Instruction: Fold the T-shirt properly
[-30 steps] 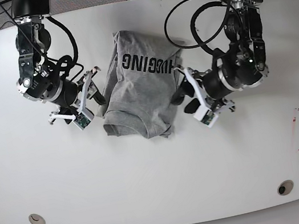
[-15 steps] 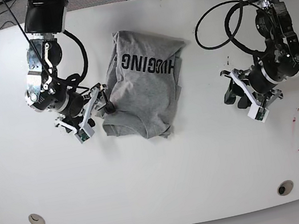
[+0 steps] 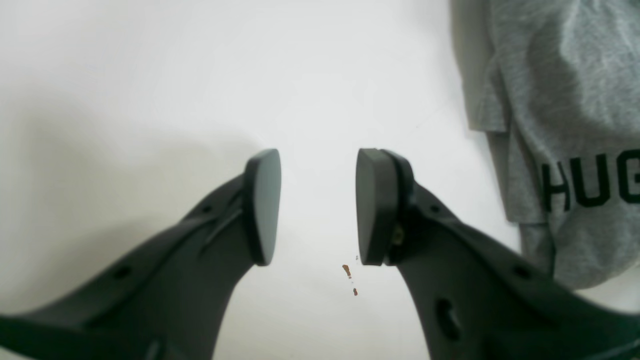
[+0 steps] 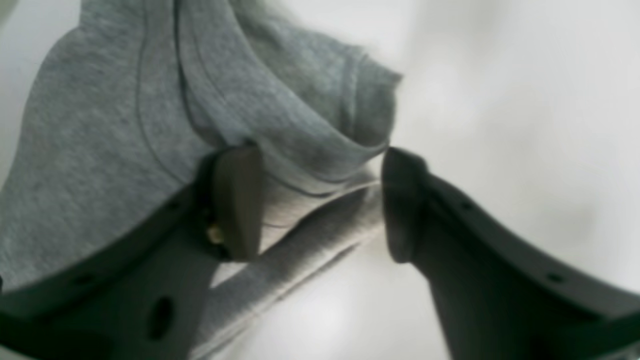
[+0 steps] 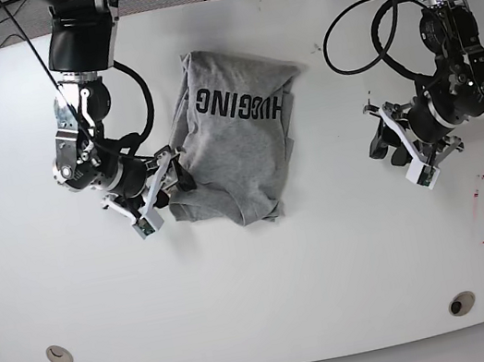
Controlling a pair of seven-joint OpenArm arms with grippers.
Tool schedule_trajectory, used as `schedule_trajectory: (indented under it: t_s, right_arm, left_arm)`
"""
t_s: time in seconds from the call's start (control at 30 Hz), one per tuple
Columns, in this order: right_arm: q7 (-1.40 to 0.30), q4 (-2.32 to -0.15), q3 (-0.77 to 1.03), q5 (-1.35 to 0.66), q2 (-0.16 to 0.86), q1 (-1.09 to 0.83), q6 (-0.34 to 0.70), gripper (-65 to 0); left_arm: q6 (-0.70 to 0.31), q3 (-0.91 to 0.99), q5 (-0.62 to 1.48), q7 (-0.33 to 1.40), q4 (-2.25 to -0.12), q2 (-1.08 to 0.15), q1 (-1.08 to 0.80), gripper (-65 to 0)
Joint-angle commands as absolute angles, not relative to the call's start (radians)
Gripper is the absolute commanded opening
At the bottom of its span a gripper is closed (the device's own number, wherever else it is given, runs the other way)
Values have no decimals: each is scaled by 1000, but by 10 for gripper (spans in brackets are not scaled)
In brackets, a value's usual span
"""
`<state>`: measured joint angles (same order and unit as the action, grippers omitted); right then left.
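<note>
The grey shirt (image 5: 234, 135) lies crumpled on the far middle of the table (image 5: 260, 281). The right gripper (image 4: 320, 200) has its jaws apart around the shirt's edge. The left gripper (image 3: 317, 205) is empty, jaws apart, well to the right.

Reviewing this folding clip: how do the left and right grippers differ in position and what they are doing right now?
The right gripper straddles a folded edge of the T-shirt, cloth between its open jaws; the left gripper has only bare table between its jaws. In the base view the right gripper sits against the shirt, the left gripper clear of it. Both have dark fingers, parted.
</note>
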<state>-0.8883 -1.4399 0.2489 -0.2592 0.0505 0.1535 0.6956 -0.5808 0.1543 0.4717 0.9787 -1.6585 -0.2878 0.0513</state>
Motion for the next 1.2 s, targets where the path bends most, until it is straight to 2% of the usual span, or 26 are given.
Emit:
schedule_trajectory:
  t_s: [0.0,0.07,0.17,0.37,0.7,0.97,1.17]
  right_arm:
    - [-846,-1435,245,-275,53,182,698,-487]
    - [-846,-1425,245,-275,53,183,698,-560]
    - [-848,-1431,245,-275,51,180,698,-628]
    - [-878,-1552,245,-275,50,151,698,-634]
    - [-1027,-1804,251,-275,53,114,698,-633]
    - [-1032,-1821,252,-268,73,99,698,-631]
    - [-1021,-1748,259,-268,94,102,698,-631]
  left_arm:
    - [-584,157,487,958,-1673,-297,65,-425]
    - [-584,157,487,958,-1673,-297,65,-425]
    - [-584,157,487,958,-1672,-297,65,-425]
    - [-584,157,487,958,-1669,-297,65,-425]
    - [-584,154,486,958,-1647,-295,65,-425]
    - [-585,153,487,958,-1613,-294,68,-425]
    - [-587,153,487,958,-1616,-294,67,-425]
